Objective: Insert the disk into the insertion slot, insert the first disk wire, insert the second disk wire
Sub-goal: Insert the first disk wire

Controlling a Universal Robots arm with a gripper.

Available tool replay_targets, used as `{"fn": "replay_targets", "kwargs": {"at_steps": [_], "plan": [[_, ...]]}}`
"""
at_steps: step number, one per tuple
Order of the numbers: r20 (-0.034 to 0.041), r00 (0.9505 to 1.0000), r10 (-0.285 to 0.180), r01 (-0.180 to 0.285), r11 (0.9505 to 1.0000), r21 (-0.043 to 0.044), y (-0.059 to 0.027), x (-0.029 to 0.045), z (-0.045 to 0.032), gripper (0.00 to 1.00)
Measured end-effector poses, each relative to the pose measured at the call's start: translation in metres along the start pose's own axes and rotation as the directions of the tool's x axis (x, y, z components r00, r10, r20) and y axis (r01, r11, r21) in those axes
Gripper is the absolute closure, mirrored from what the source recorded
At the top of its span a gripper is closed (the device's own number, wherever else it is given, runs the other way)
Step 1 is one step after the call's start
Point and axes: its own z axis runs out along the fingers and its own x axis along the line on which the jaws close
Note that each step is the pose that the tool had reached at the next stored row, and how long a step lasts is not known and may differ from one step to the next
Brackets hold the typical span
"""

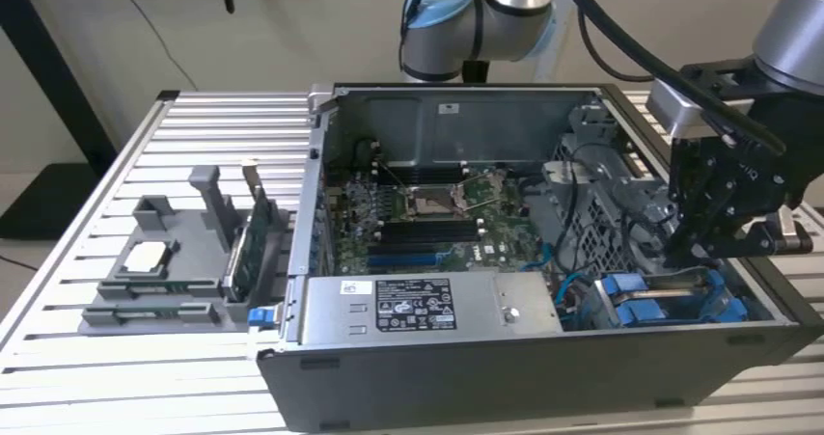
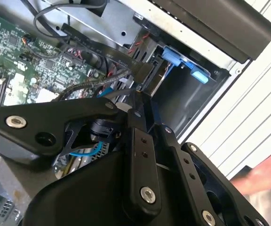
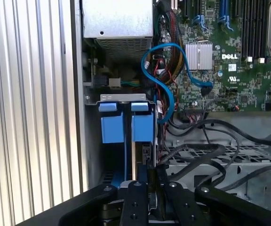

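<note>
A slatted metal table (image 1: 129,387) carries an open dark computer case (image 1: 515,377) lying on its side. A green motherboard (image 1: 425,213) fills the middle of the case, and a grey power supply (image 1: 412,305) sits along the near wall. On the table at the exterior view's left, just beside the case, a grey holder (image 1: 154,261) keeps several parts standing upright. The insertion slot (image 1: 644,295) is in the case's near corner at the exterior view's right, next to the power supply. It is a narrow grey metal bay with a dark interior, bordered on the inner side by a perforated metal cage. Two blue plastic carriers (image 3: 126,127) lie side by side in its mouth, each with a small blue tab at its end. The black gripper (image 1: 685,257) hangs directly above this slot. In the first wrist view the gripper (image 3: 147,176) points straight at the carriers, with its tips nearly together, most likely closed on a thin object between them. A blue cable (image 3: 173,52) loops over the motherboard just beside the slot. In the second wrist view a person's hand (image 2: 267,172) appears outside the case.
</note>
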Motion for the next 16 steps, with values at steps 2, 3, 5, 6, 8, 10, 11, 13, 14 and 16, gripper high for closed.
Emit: {"fn": "replay_targets", "kwargs": {"at_steps": [2, 3, 5, 6, 8, 10, 11, 13, 14, 16], "plan": [[0.0002, 1.0, 0.0, 0.0, 1.0, 0.0, -0.0026, -0.0001, 0.0005, 0.81], [0.0003, 1.0, 0.0, 0.0, 1.0, 0.0, -0.0036, -0.0002, 0.0009, 0.81], [0.0, 1.0, 0.0, 0.0, 1.0, 0.0, -0.0048, -0.0001, 0.002, 0.81], [-0.0001, 1.0, 0.0, 0.0, 1.0, 0.0001, -0.0049, 0.0, 0.0027, 0.81], [0.0, 1.0, 0.0, 0.0, 1.0, 0.0008, -0.0051, 0.0, 0.0045, 0.81], [0.0, 1.0, 0.0, 0.0, 1.0, 0.0017, -0.0056, 0.0, 0.0064, 0.81], [0.0001, 1.0, 0.0, 0.0, 1.0, 0.0022, -0.0061, 0.0, 0.0073, 0.81], [0.0001, 1.0, 0.0, 0.0, 1.0, 0.0032, -0.007, 0.0001, 0.0091, 0.81], [0.0001, 1.0, 0.0, 0.0, 1.0, 0.004, -0.0075, 0.0001, 0.0099, 0.81], [0.0002, 1.0, 0.0, 0.0, 1.0, 0.0054, -0.0084, 0.0002, 0.0116, 0.81]]}}
